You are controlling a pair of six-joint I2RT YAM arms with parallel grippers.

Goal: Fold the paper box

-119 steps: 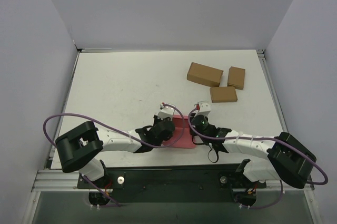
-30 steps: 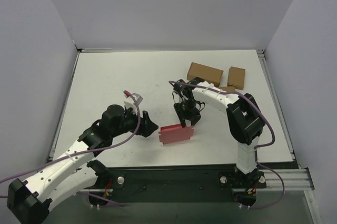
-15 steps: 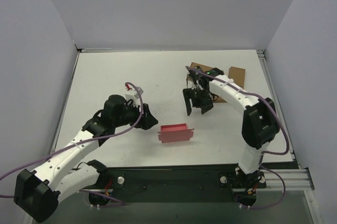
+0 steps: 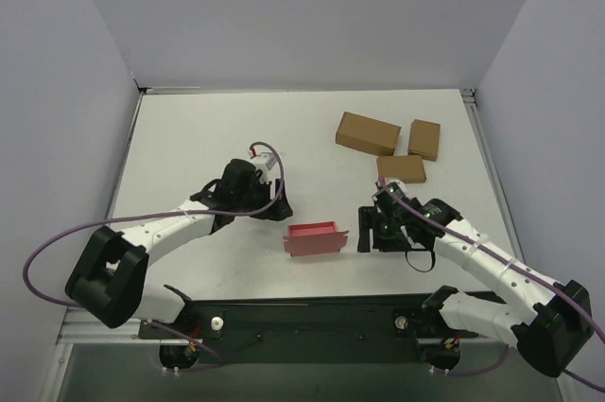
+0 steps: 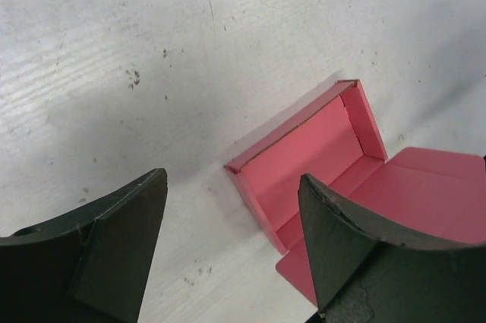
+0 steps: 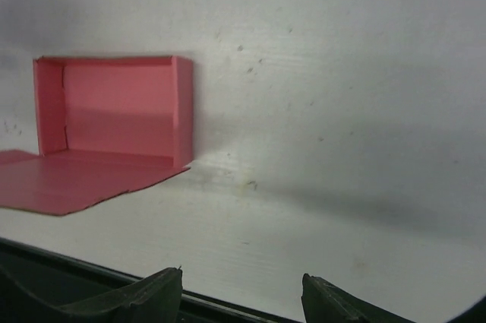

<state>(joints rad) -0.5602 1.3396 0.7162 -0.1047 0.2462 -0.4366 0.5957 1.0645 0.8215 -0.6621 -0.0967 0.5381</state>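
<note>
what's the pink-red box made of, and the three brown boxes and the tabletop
Pink-red open box: looks like thin card, matt; sharp creases, thin wall edges. Three brown rectangular boxes: probably cardboard, matt kraft-brown, but too small to be sure. White tabletop: hard, smooth surface, painted or laminated, I cannot tell; scuffed and speckled.

The top camera looks down from above and behind my bases onto the whole table (image 4: pixel 208 128). Each wrist camera sits close. The left looks steeply down past my left claw (image 5: pixel 231 186), and so does the right past my right claw (image 6: pixel 241 276). All three share the paper box (image 4: pixel 315 238), which sits lower right in the left wrist frame and upper left in the right.
</note>
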